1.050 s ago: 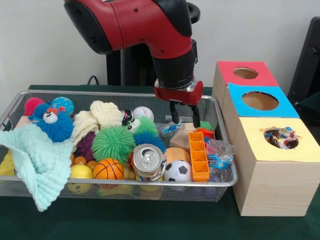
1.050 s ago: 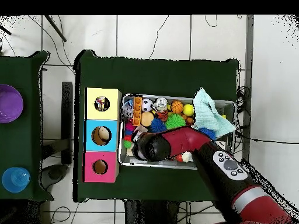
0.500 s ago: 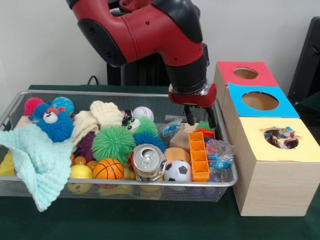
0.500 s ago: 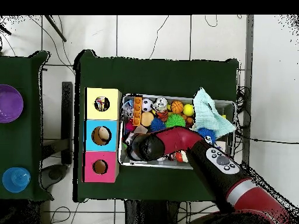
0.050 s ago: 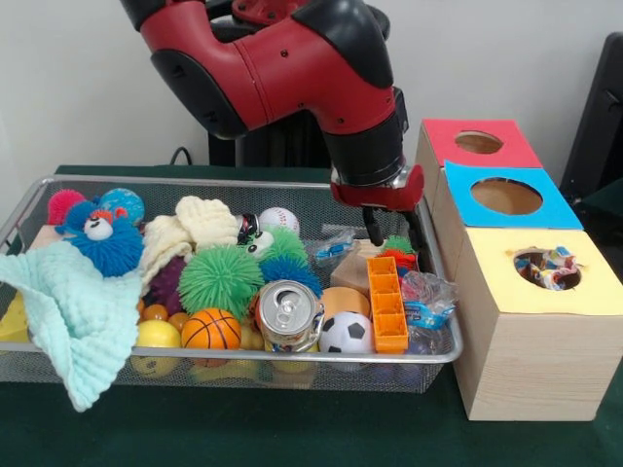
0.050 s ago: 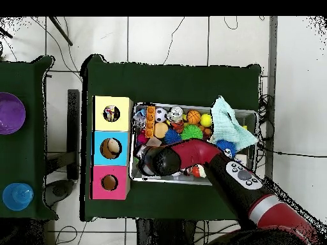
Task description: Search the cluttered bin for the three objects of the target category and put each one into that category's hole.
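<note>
Wire basket [image 5: 234, 358], landmark. Front view only: pale cloth [image 5: 73, 316] draped over its left rim; inside, green spiky balls [image 5: 221, 278], one basketball [image 5: 210, 329], one can [image 5: 289, 313], one soccer ball [image 5: 347, 333], one orange block [image 5: 387, 304]. Claw [image 5: 391, 232], spread, empty, low at the basket's right end. Right of the basket: three boxes [image 5: 531, 336], holes up. Overhead view only: purple bowl [image 6: 11, 113] on a separate surface.

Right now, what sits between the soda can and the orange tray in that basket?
In the front view, a soccer ball lies between the soda can and the orange tray, with a peach-coloured ball behind it.
</note>
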Tool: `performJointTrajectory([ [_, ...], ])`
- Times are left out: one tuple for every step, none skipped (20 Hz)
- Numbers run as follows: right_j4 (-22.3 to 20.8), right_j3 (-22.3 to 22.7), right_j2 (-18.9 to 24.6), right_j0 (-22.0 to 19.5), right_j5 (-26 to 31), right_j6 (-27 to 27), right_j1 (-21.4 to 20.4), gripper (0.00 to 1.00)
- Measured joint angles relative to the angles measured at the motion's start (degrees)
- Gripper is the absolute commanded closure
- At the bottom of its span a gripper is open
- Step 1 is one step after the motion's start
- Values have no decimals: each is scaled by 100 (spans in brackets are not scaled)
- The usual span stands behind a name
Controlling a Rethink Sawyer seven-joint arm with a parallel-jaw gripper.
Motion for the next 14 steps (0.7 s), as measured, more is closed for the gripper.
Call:
performJointTrajectory([
  [-10,-3,4,0,0,-4,13,0],
  [-20,-6,9,0,1,-8,25,0],
  [-76,-22,17,-2,0,-23,70,0],
  [-98,-26,20,-1,-2,-29,84,0],
  [-112,-31,24,-2,-3,-34,92,0],
  [-131,-38,30,-4,-2,-40,96,0],
  [-151,-47,39,-4,1,-45,98,0],
  [-168,-54,46,-3,0,-45,99,0],
  [-186,-61,53,-3,0,-45,99,0],
  [-203,-68,59,-3,0,-45,100,0],
  [-226,-76,66,-3,0,-45,101,0],
  [-239,-82,70,-2,0,-45,101,0],
  [-266,-93,76,1,0,-45,101,0],
  [-293,-104,82,4,0,-45,101,0],
])
